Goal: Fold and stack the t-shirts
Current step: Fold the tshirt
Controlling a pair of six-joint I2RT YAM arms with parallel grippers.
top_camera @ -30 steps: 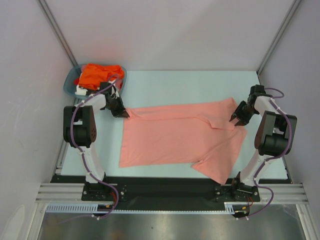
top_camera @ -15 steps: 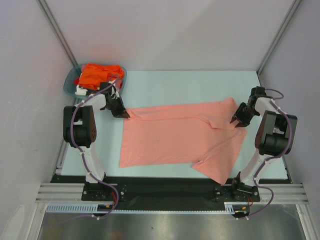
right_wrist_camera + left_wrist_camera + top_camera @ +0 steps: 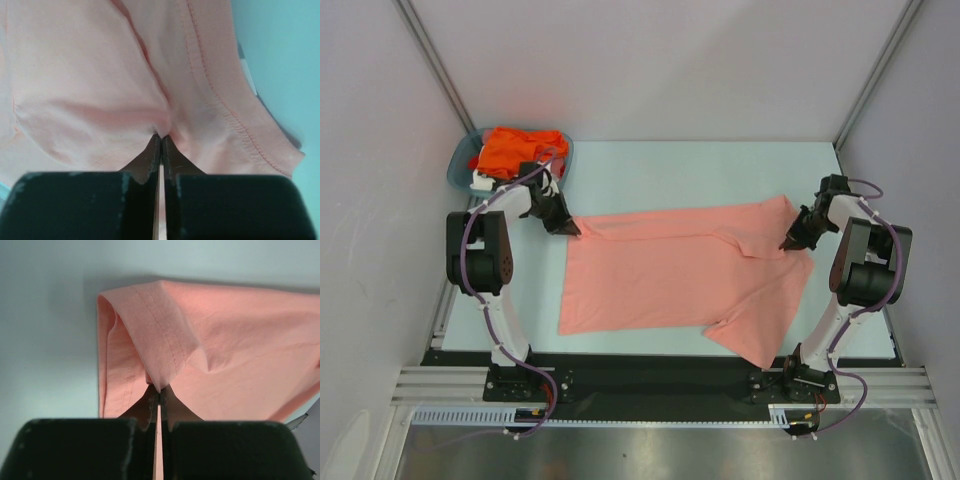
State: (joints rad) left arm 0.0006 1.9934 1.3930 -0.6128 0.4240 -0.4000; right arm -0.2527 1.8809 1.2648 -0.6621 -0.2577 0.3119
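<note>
Near edge: metal rail (image 3: 660, 385), both arm bases bolted on it. Beyond: pale blue-green table (image 3: 700, 170), white walls on three sides. salmon-pink t-shirt (image 3: 660, 280) spread flat mid-table, one sleeve trailing toward near right. Left arm reaches forward; left gripper (image 3: 570, 230) pinched tight on shirt's far-left hemmed corner, cloth tented above jaws. Right arm bent inward; right gripper (image 3: 787, 243) clamped on fold beside stitched edge at shirt's far right. Far left corner: teal basket (image 3: 458, 168), orange t-shirt (image 3: 518, 148) heaped inside.

Lighting: bright, even, supplied from overhead. Shadows: soft, faint, cast on the surface (image 3: 50, 315) beside the salmon-pink t-shirt (image 3: 225, 340). Stitching is rendered sharp in wrist views.
</note>
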